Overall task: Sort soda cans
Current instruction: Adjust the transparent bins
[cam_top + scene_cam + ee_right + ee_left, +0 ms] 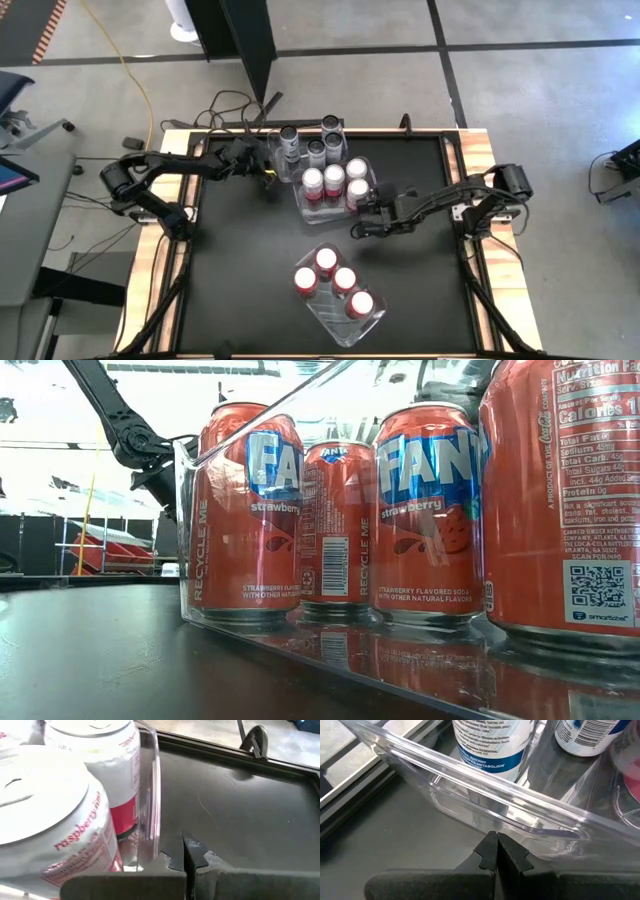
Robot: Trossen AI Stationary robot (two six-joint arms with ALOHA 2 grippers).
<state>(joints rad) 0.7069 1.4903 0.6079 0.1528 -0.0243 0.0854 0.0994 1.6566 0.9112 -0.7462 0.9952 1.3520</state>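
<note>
twelve soda cans (334,180), three bins (372,318)

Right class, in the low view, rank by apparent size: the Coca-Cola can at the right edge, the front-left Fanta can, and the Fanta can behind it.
1. Coca-Cola can, though nearest the camera.
2. Front-left Fanta can.
3. Rear Fanta can, farther back, so true sizes are unsure.

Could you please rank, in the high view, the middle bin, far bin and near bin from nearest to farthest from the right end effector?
From the right end effector:
1. Middle bin, just beside it, toward the table's centre.
2. Far bin, at the back edge.
3. Near bin, at the front edge.
</note>
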